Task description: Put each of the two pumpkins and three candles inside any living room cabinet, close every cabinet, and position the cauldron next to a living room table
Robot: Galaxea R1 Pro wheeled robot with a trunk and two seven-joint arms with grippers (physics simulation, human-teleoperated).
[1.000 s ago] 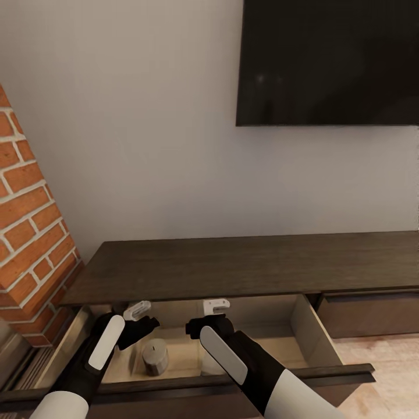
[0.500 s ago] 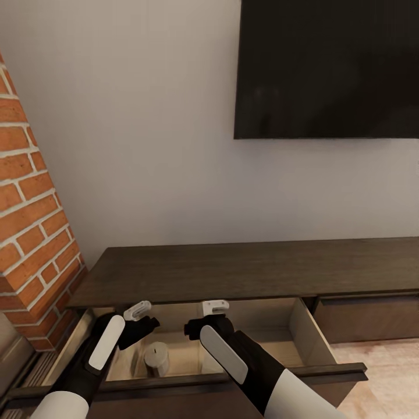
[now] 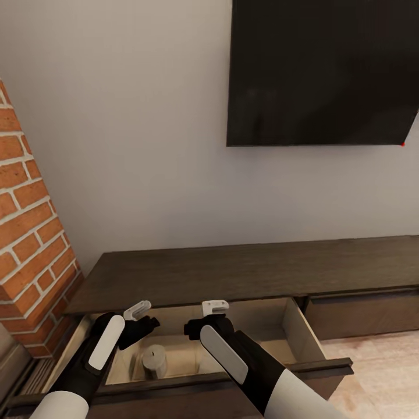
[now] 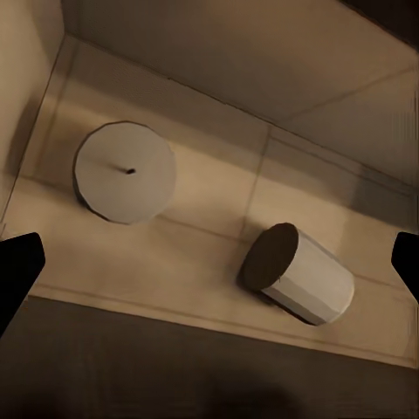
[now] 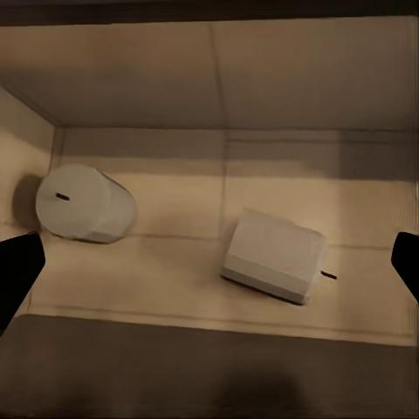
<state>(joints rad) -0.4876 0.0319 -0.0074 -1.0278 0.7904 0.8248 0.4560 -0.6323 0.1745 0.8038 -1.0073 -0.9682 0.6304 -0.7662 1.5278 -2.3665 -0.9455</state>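
Now my view has swung slightly right and I'm pulling back, my left gripper [image 3: 141, 315] and right gripper [image 3: 214, 311] both spread wide and empty above the open drawer [image 3: 302, 323], where two candles already lie, one upright candle [image 3: 154, 361] and one tipped candle [image 5: 278, 257].

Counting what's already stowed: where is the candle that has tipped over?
The tipped candle lies on its side on the floor of the open cabinet drawer, apart from the upright candle standing near the drawer's left wall, below both claws.

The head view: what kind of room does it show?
Most likely a living room: a dark screen hangs on the wall above a long low cabinet, with a brick fireplace side beside it.
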